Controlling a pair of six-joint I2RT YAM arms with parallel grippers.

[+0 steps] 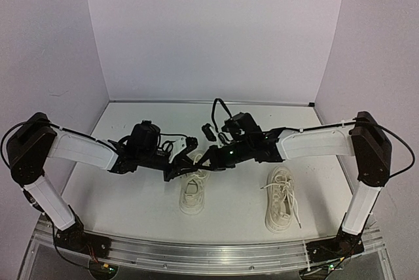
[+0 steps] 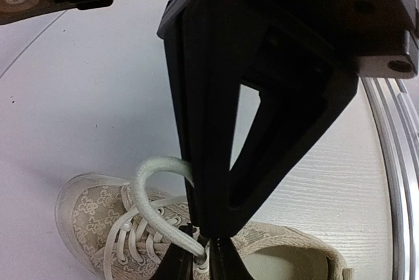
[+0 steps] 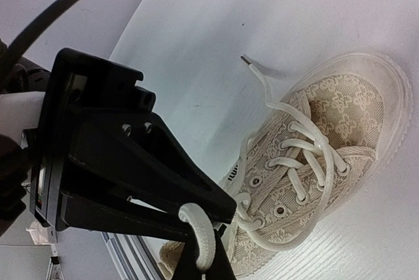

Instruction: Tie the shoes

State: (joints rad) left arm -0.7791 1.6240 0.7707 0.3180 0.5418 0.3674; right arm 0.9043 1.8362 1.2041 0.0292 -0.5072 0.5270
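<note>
From above: left gripper (image 1: 185,164) and right gripper (image 1: 211,157) tip to tip, low over the white table (image 1: 131,192). Just under both sets of fingers and a little nearer the arm bases, a cream shoe (image 1: 192,196). Well off to the right of the right fingers, the other shoe (image 1: 281,205), its laces loose over its sides. Too small here to tell open from shut.

From the left wrist: left gripper (image 2: 201,257) at the bottom edge, pressed nearly shut, with the white lace (image 2: 152,167) nipped between the tips. From those tips, a loop of lace going up and round, then slipping behind the big black fingers (image 2: 209,129) of the right gripper. Those fingers also closed to a point, just above the left tips and almost touching them. Right below both sets of tips, the shoe (image 2: 91,218), close by its lace holes. Off to the right of the fingers, a metal rail (image 2: 393,162).

From the right wrist: right gripper (image 3: 201,265) at the bottom edge, shut tight on a fat bend of the lace (image 3: 200,227). Just above and to the left, the left gripper (image 3: 221,207), drawn to a point beside that same bend. Just right of both tips, the shoe (image 3: 327,129), flat on the table, laces crossed up its front. Farther past the fingers, one loose lace end (image 3: 247,61) lying on the table near the toe.
</note>
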